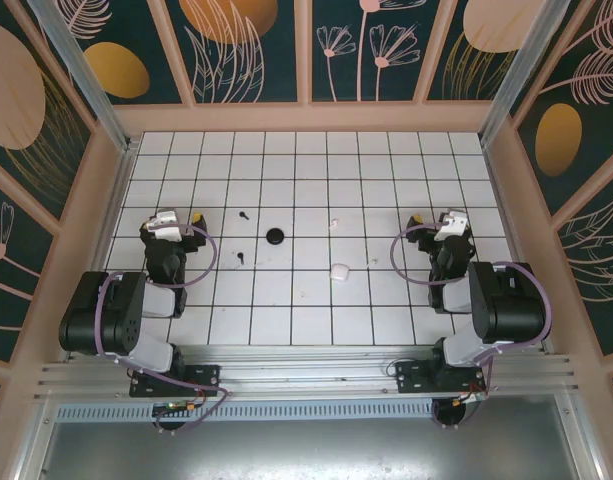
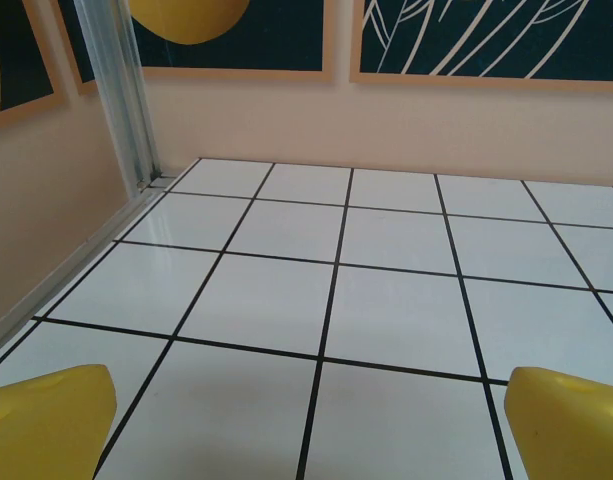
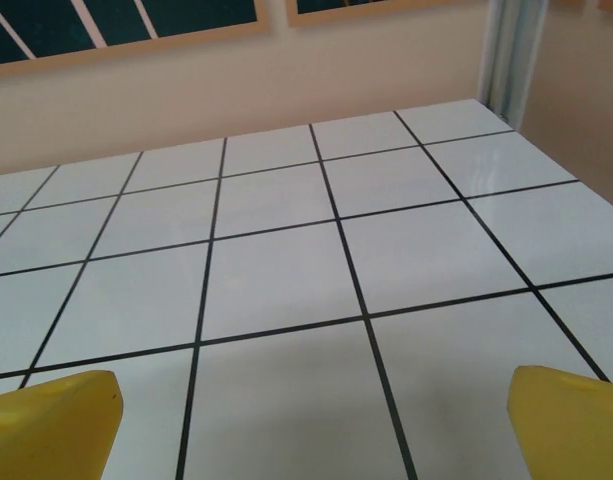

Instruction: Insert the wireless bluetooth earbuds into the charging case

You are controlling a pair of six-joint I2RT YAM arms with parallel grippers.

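Plainly, the wireless bluetooth earbuds lie loose near the middle of the white tiled desk (image 1: 386, 180) in the top view. An upper black earbud (image 1: 244, 215) and a lower black earbud (image 1: 240, 258), both tiny with short stems, sit left of centre, and a white earbud (image 1: 333, 224) sits just right of centre. Between the black pair and the white one is a round black case (image 1: 276, 236); a white case (image 1: 338, 271) lies lower, right of centre. My left fingers (image 1: 191, 219) at the frame's left and my right fingers (image 1: 422, 219) at its right are spread wide, holding nothing, each well apart from the buds. Bare tiles lie ahead of my yellow tips (image 2: 46, 425) up to the peach wall (image 2: 386, 130) and a metal post (image 2: 121, 90).
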